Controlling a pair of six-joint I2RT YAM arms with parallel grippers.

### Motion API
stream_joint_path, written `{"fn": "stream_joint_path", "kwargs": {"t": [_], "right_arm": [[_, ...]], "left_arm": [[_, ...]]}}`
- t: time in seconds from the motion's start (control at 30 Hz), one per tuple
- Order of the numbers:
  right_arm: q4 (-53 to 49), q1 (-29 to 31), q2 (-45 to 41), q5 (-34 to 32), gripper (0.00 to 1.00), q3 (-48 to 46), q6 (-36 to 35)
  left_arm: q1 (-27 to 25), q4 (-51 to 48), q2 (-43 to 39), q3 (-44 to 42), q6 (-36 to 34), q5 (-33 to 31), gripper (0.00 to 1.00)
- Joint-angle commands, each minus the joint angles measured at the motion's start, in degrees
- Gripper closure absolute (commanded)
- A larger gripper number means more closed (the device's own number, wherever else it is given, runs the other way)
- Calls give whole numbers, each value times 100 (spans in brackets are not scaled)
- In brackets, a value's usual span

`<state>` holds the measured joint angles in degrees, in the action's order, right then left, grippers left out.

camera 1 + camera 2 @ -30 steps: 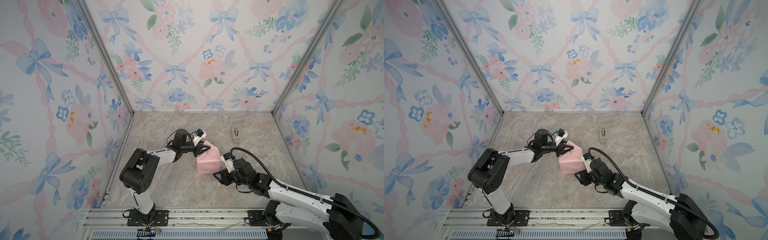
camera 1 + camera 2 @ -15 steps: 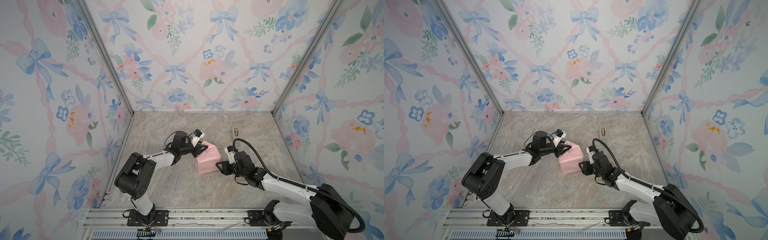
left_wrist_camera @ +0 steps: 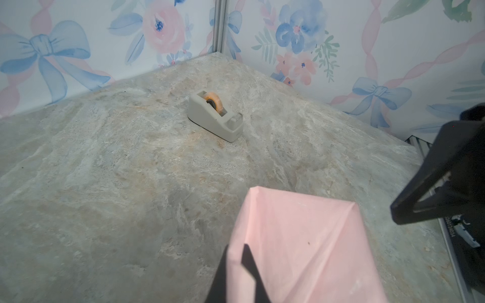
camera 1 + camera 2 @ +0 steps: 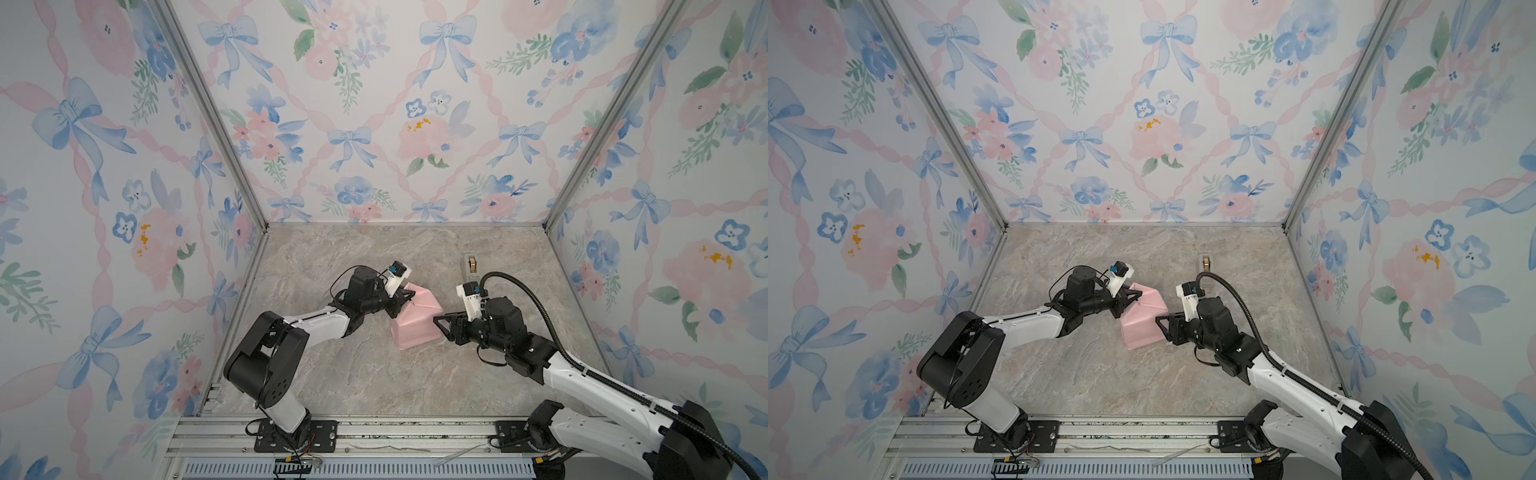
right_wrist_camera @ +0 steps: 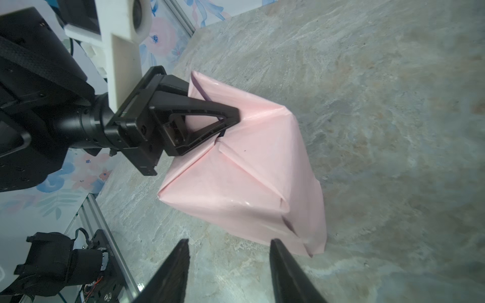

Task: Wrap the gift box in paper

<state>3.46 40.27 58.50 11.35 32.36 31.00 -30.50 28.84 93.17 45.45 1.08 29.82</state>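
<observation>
A top fold of the pink paper (image 4: 415, 328) is being pinched by the left gripper (image 4: 409, 296), jaws clamped together on it. The gift box is being hidden inside the wrapped bundle, mid-way across the marble tabletop (image 4: 374, 382). The right gripper (image 4: 439, 329) is being held just beside the bundle, jaws apart. A tape dispenser (image 4: 471, 264) is sitting behind.

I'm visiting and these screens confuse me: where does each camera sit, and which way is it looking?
Both top views: high in front, looking down; left arm, right arm, paper, tape dispenser.
Left wrist: on left arm, facing tape dispenser across the paper; shut left gripper shows.
Right wrist: on right arm, facing the paper past its open right gripper; left gripper pinches a fold.
Shared by both wrist views: the paper.
</observation>
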Motion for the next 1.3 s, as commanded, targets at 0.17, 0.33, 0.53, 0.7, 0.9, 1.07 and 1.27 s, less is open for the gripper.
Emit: {"fn": "stream_joint_path", "kwargs": {"t": [0.17, 0.33, 0.53, 0.7, 0.9, 1.07, 1.27], "right_arm": [[287, 432, 454, -264, 57, -63, 634], [330, 211, 898, -327, 58, -4, 670], [449, 25, 1184, -242, 62, 82, 587], [445, -38, 1260, -185, 62, 187, 530], [451, -105, 1306, -68, 60, 261, 534], [480, -115, 1218, -27, 52, 276, 606], [254, -164, 812, -108, 42, 286, 760]], "left_arm": [[-117, -168, -262, -160, -134, -29, 100], [-168, -167, -400, -219, -143, -99, 100], [-196, -168, -490, -256, -161, -205, 98], [-226, -168, -570, -274, -235, -220, 99], [-371, -168, -728, -291, -283, -71, 79], [-488, -164, -856, -465, -345, -41, 73], [-534, -164, -894, -650, -313, 58, 71]]}}
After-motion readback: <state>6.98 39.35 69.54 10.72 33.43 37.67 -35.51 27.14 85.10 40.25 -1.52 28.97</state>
